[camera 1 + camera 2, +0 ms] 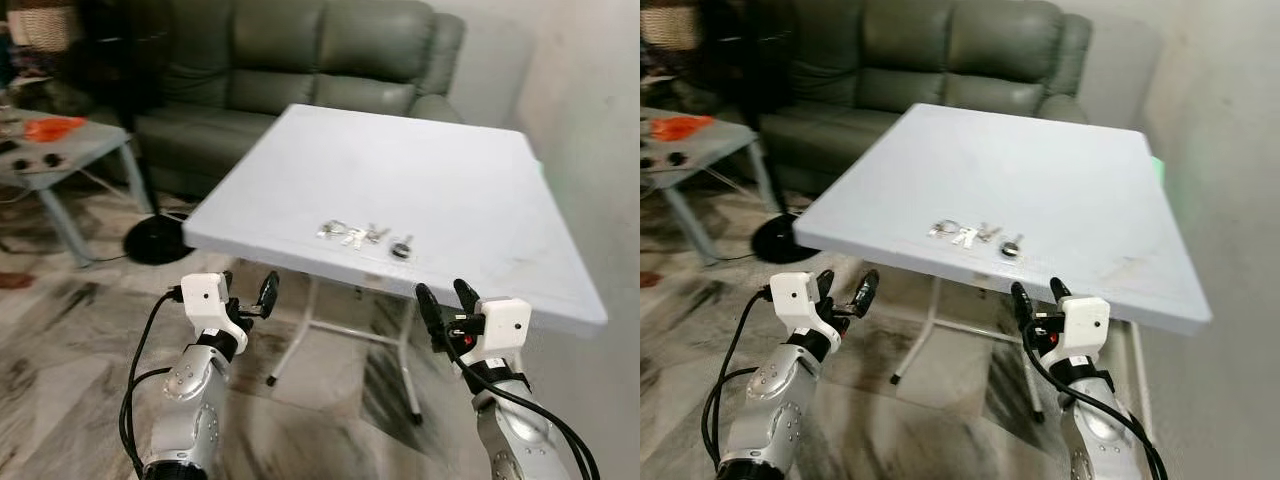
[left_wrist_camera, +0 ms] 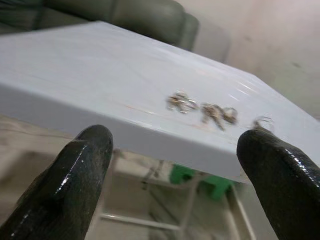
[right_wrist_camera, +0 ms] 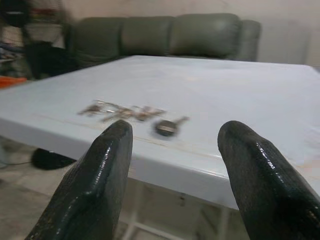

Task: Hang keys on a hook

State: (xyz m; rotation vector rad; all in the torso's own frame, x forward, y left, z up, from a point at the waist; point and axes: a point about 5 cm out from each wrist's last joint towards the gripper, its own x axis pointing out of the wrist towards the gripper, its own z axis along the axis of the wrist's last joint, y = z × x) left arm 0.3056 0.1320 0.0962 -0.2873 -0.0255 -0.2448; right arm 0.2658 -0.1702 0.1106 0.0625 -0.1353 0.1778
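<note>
- We see the left gripper (image 1: 250, 296) held a little above and in front of the near edge of the white square folding table (image 1: 450, 170), at about 7 o'clock in the head view. Its two long black fingers (image 2: 75, 180) stand well apart, with nothing between them and touching nothing.
- We see the right gripper (image 1: 445, 300) at about 5 o'clock in the head view, also a little above and just in front of the table's near edge. Its two black fingers (image 3: 95, 185) are spread, though less widely than the left pair, and they hold and touch nothing.
- The bunch of silver metal keys (image 1: 355, 235) lies flat on the tabletop close to the near edge, strung out in a short row along that edge. At the row's right end sits a small dark round fob (image 1: 401, 249).
- From the left gripper the keys lie at about 1 o'clock, on the table surface and apart from the fingers. From the right gripper they lie at about 11 o'clock, the fob end being the nearer part.
- The left wrist view looks between its fingers at the table edge with the keys (image 2: 202, 107) just above it; blurred.
- The right wrist view shows the keys (image 3: 122, 111) and fob (image 3: 166, 127) beyond the finger gap, not in contact.
- Behind the table stands a grey-green leather sofa (image 1: 300, 60). At 10 o'clock is a low pale side table (image 1: 75, 150) carrying an orange object (image 1: 52, 126).
- The floor is marbled grey-brown tile (image 1: 70, 350).
</note>
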